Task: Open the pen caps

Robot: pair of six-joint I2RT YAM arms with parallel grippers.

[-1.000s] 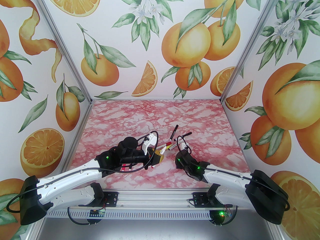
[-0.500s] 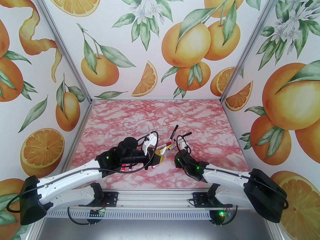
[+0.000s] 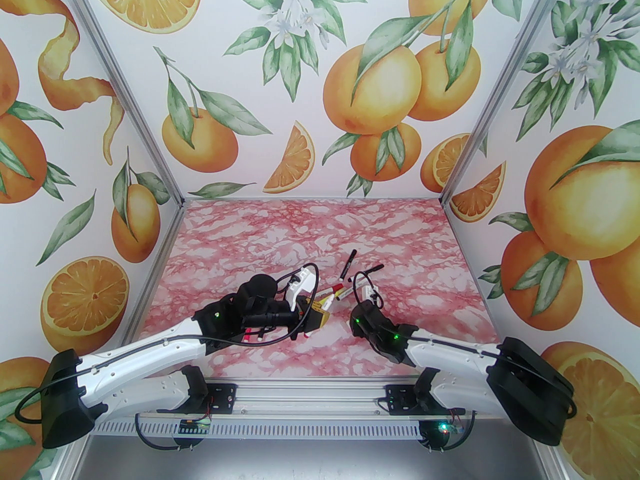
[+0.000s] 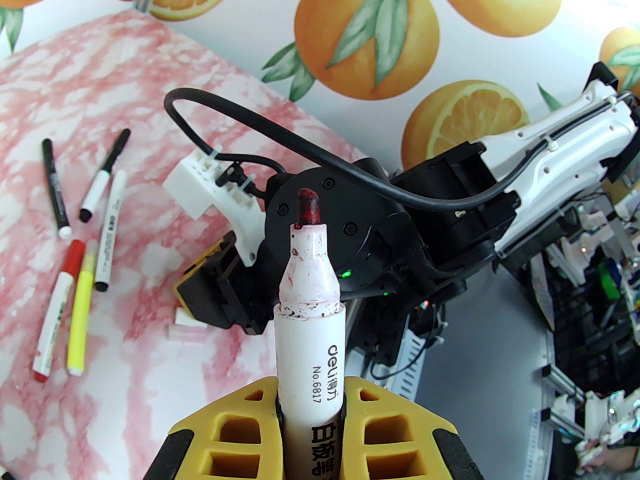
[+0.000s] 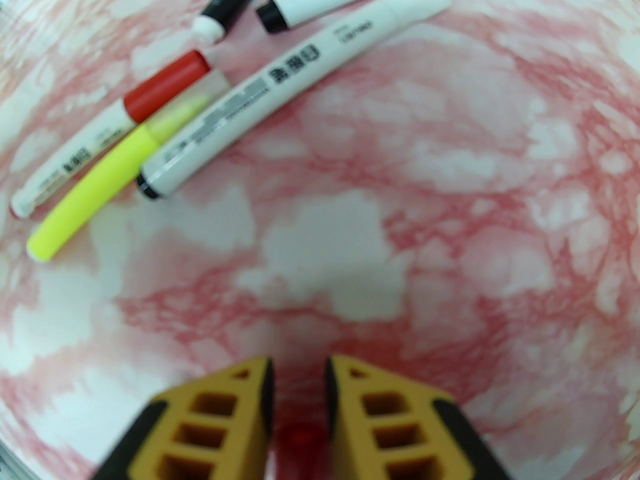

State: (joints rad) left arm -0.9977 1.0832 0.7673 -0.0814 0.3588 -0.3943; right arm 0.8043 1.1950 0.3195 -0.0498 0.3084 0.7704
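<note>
My left gripper (image 4: 310,393) is shut on a white pen (image 4: 310,348) that stands upright out of its yellow fingers, its stained red tip (image 4: 308,208) bare. My right gripper (image 5: 300,368) hangs low over the table, jaws a little apart, with a red pen cap (image 5: 300,438) between them; I cannot tell whether they press on it. Beyond it lie a red-capped white pen (image 5: 100,143), a yellow pen (image 5: 100,198), a long white pen (image 5: 280,88) and two black-ended ones (image 5: 225,8). In the top view the left gripper (image 3: 317,313) sits close beside the right wrist (image 3: 365,318).
A small pale cap (image 4: 187,330) lies on the pink marble table (image 3: 425,278) under the right gripper (image 4: 200,318). Two more pens (image 3: 252,337) lie beneath the left forearm. Orange-print walls close in the left, right and back. The table's far half is open floor.
The left wrist has shifted very slightly toward the near edge with its pen. The right arm stays where it was.
</note>
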